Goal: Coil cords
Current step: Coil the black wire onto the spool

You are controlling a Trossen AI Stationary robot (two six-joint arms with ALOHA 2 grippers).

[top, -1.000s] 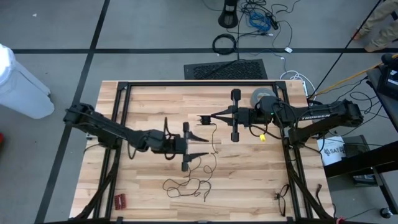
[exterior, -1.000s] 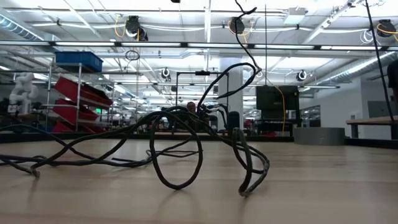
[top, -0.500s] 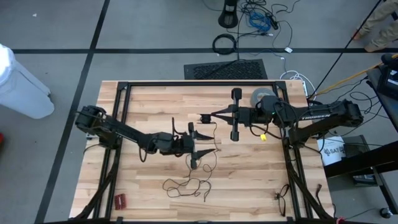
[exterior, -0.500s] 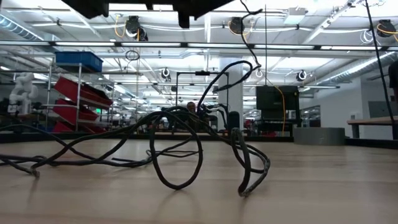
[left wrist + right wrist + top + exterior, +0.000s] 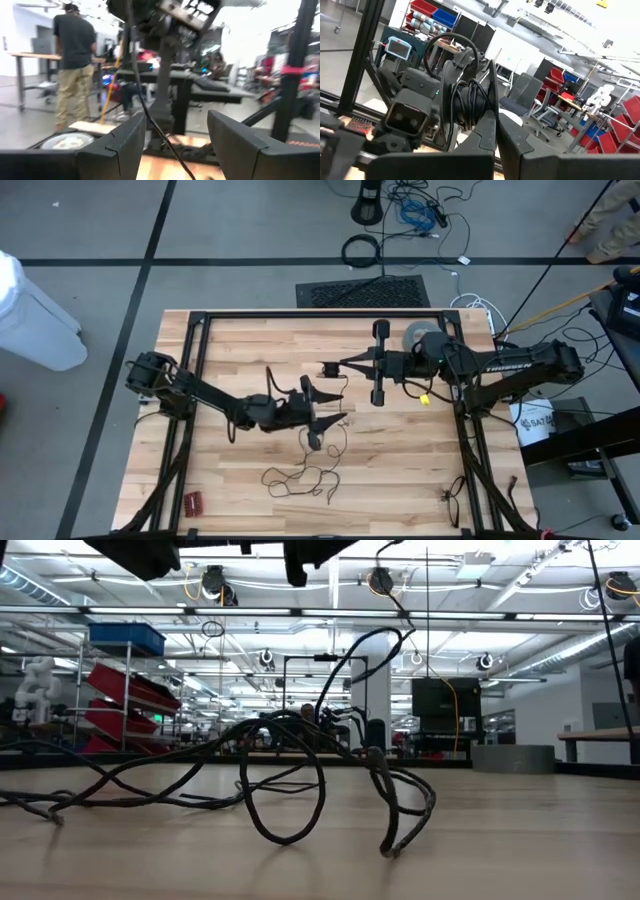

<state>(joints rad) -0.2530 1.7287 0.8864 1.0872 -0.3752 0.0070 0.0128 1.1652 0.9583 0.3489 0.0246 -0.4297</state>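
The cord is one thin black wire. Part of it is wound on a small spool (image 5: 328, 370) at my right gripper (image 5: 338, 368), which is shut on it above the table's middle. From the spool a strand (image 5: 346, 405) drops to a loose tangle (image 5: 300, 478) on the wood, which also fills the low view (image 5: 285, 780). My left gripper (image 5: 325, 415) stands open at that hanging strand. In the left wrist view the strand (image 5: 150, 117) passes between the two fingers; whether it touches either finger, I cannot tell. My right gripper pinches the spool's rim between its two shut fingers (image 5: 487, 135), coming in level from the table's right side. The spool (image 5: 462, 95) stands up from the fingers, clear of the table. The rest of the cord hangs slack below it.
A black frame (image 5: 320, 314) runs along the far edge and both sides of the table. A grey tape roll (image 5: 415, 335) lies at the far right, a small red piece (image 5: 192, 502) at the near left, a short black cable (image 5: 452, 495) at the near right. A person (image 5: 75, 60) stands beyond the table.
My left gripper has moved toward the table's right edge and down, rolling a little, until its open fingers stood around the hanging strand; it is still moving. The hanging strand has shifted slightly. My right gripper has stayed shut on the spool.
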